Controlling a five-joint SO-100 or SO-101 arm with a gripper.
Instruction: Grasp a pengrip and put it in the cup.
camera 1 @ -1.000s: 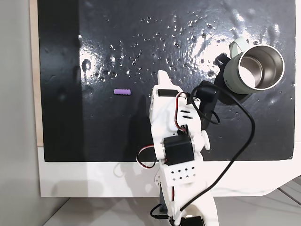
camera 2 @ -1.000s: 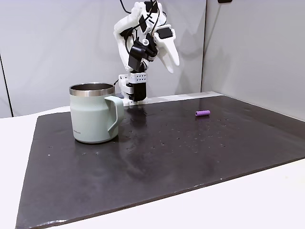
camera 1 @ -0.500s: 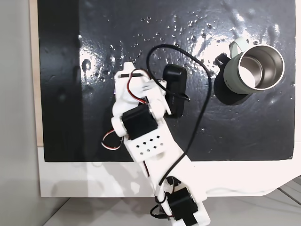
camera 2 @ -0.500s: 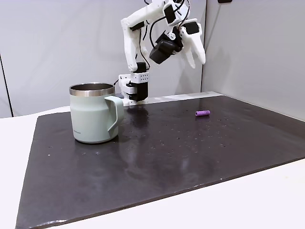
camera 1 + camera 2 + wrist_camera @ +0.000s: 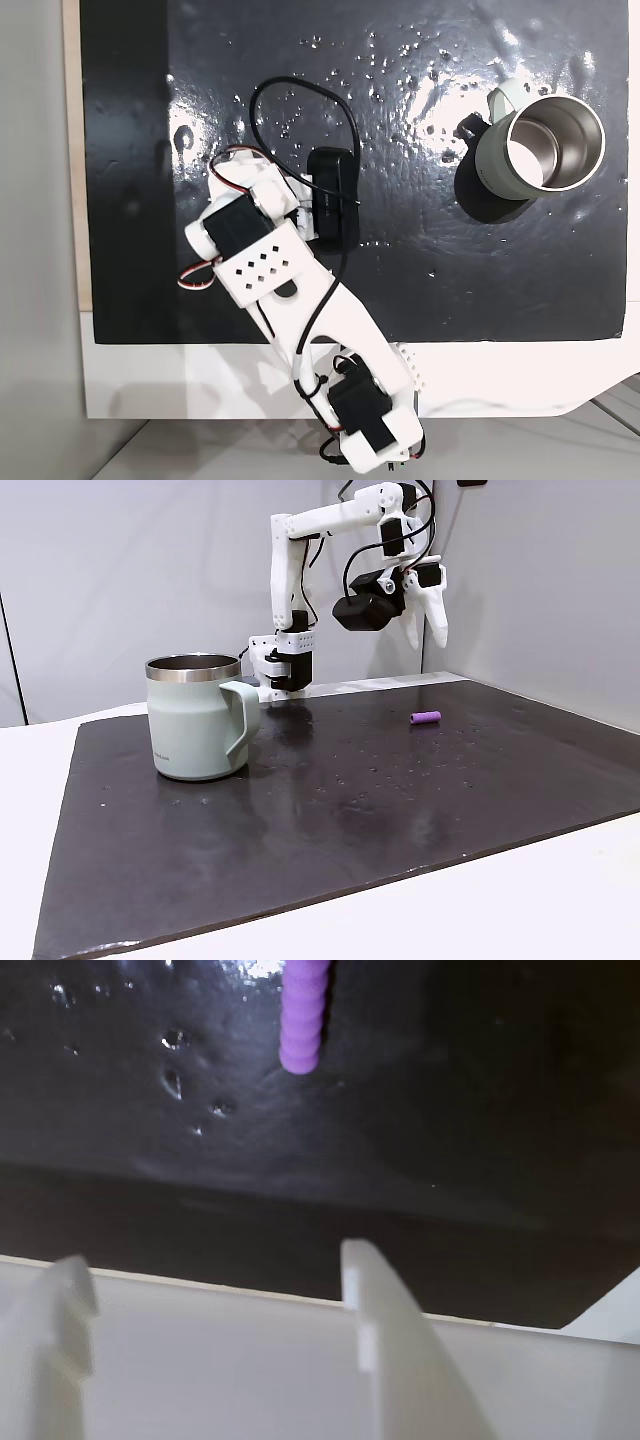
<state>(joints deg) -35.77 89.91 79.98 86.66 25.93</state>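
Side fixed view, from the left: pale green cup (image 5: pixel 196 720) standing upright on the black mat (image 5: pixel 350 820), handle turned to the right. Past it, near the back edge, the foot of the white arm (image 5: pixel 285 665). Further right, the pincer (image 5: pixel 425 632) up in the air, tips pointing down. Right under it, well apart and not touching, the little purple pengrip (image 5: pixel 425 717) lying flat on the mat, far from the cup. White tabletop (image 5: pixel 560 900) around the mat, cut off at the edges.

Top fixed view, from the left: the arm (image 5: pixel 265 265) stretched out over the mat (image 5: pixel 130 120), covering the spot where the pengrip lies. Pengrip hidden there, and the pincer tips hidden too. Far to the right, the cup (image 5: pixel 490 160) with its shiny inside, part of its handle hard to make out against the glare.

Wrist view: two white fingers spread wide, nothing between them, pincer (image 5: pixel 212 1257) empty. Up at the top, the pengrip (image 5: pixel 301 1020) on the mat, its far end cut off by the edge. Fingers blurry and cut off at the bottom.
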